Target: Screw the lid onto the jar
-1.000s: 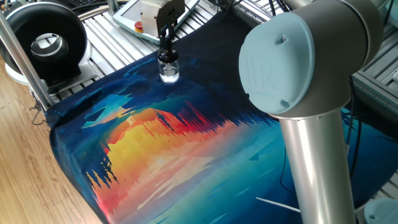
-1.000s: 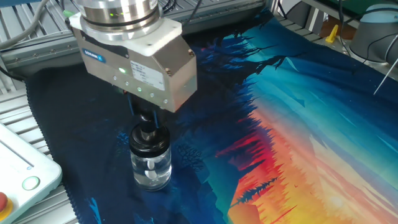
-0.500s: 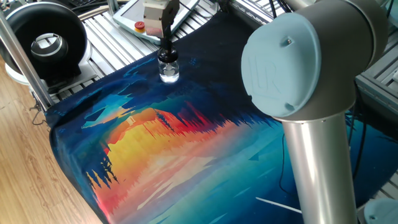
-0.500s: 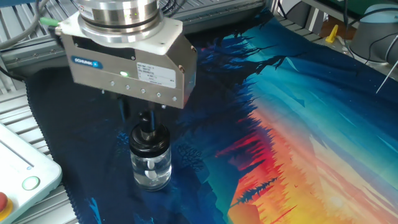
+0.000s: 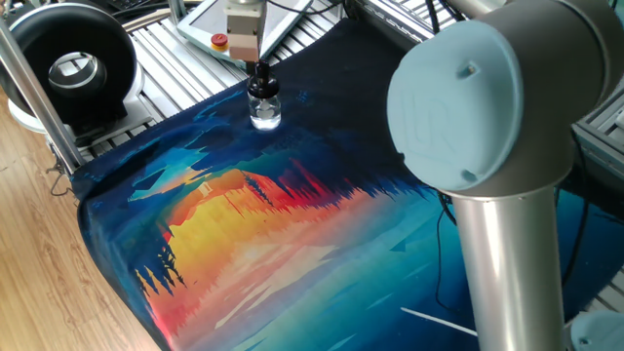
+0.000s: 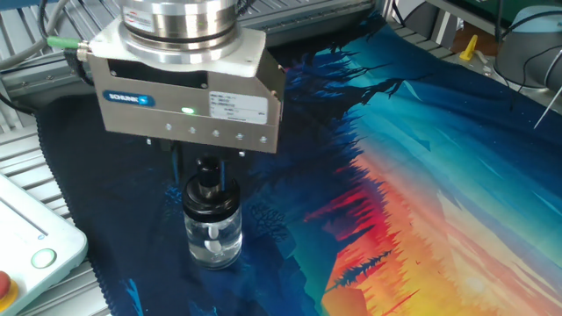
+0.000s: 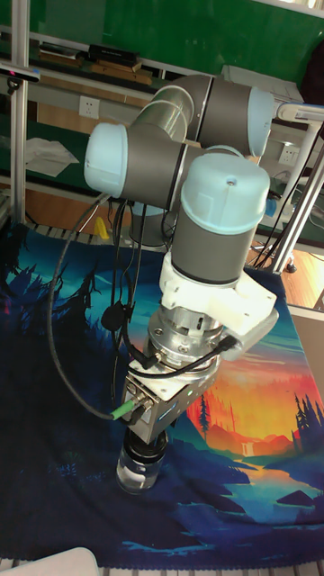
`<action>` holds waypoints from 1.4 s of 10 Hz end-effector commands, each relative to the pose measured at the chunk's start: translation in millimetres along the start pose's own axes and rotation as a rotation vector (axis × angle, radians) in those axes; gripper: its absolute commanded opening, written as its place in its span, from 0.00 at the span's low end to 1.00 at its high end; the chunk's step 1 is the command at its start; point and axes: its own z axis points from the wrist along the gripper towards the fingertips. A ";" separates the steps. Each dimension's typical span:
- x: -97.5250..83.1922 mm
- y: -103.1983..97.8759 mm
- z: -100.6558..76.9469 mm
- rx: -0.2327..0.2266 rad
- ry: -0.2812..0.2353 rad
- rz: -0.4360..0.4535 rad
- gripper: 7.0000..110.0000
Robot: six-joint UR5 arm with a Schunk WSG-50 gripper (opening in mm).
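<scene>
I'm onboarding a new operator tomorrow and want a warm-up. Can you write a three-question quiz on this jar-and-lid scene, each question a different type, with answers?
1. True or false: the jar lies on its side on the mat.
2. Multiple choice: where is the lid? A) beside the jar on the mat B) on the jar's neck, under the gripper C) on the grey panel with the red button
3. Short answer: what sits at the far left in the one fixed view, off the mat?

Key: 1 false, it stands upright. 2 B. 3 A large black ring-shaped device.
</scene>
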 end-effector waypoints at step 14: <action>26.4 11.3 2.9 -0.090 0.043 -0.235 0.36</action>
